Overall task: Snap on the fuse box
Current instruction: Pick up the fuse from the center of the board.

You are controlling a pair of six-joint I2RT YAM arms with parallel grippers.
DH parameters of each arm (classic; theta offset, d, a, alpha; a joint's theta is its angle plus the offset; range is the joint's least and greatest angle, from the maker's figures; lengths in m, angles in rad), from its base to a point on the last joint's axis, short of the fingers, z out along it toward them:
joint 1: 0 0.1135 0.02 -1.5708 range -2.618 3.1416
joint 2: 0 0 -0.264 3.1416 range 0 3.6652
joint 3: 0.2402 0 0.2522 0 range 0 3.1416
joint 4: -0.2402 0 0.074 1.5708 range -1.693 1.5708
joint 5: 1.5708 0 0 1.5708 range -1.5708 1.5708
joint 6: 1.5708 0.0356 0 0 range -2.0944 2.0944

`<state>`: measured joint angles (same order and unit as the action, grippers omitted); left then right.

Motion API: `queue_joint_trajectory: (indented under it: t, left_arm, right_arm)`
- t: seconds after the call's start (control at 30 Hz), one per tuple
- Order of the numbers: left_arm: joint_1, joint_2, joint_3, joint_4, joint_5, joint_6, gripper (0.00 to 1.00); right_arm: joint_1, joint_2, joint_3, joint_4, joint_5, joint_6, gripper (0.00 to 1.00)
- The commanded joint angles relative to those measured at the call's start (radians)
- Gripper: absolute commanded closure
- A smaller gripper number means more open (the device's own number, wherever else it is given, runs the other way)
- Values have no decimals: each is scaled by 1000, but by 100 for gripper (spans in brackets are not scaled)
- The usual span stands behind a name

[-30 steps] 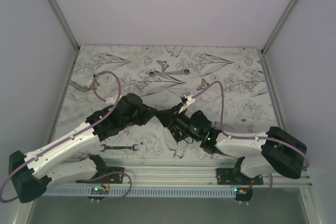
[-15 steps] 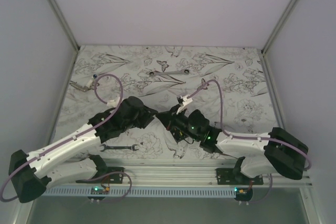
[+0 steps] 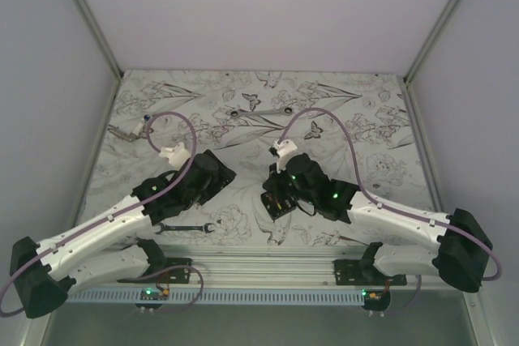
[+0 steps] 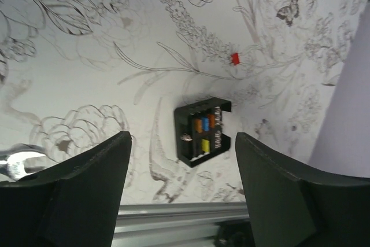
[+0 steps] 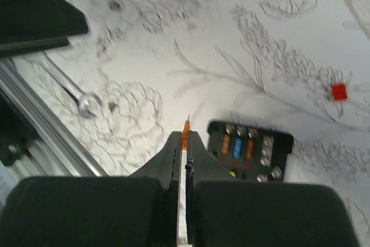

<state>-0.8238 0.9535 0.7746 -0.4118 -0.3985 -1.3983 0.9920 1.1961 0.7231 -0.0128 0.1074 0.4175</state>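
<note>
Now fuse box point(image 4: 203, 131) is lying open-topped near the front rail point(image 4: 173, 215), floral mat point(image 4: 87, 56) stretching beyond.
Left gripper point(image 4: 182, 136) hanging spread wide above; right gripper point(image 5: 185, 140) pinching orange fuse point(image 5: 185, 126); coloured fuses showing.

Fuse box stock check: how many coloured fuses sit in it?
4 in the fuse box: a row of orange fuse, blue fuse, second orange fuse, and a yellow fuse apart. Others may be hidden.

Fuse box point(image 4: 203, 131) on table point(image 3: 365, 119), wrench point(image 3: 185, 227) left (near rail point(image 3: 268, 261)); fuse point(image 5: 185, 125) in right end effector point(image 5: 185, 140).
</note>
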Motion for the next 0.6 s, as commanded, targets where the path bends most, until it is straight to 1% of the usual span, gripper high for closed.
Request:
queue_joint_trajectory:
  t: [0.0, 0.1, 0.27, 0.57]
  left_arm:
    - [11, -20, -5, -70, -68, 189, 23]
    - [17, -24, -7, -92, -81, 283, 16]
    - [55, -41, -32, -126, -93, 369, 6]
    - [186, -78, -125, -129, -14, 432, 1]
  right_arm:
    - [-27, 14, 73, -299, -52, -59, 100]
    - [-41, 49, 122, -412, -71, -85, 100]
    - [-47, 153, 227, -558, -85, -115, 100]
    - [-56, 324, 359, -691, -105, -149, 100]
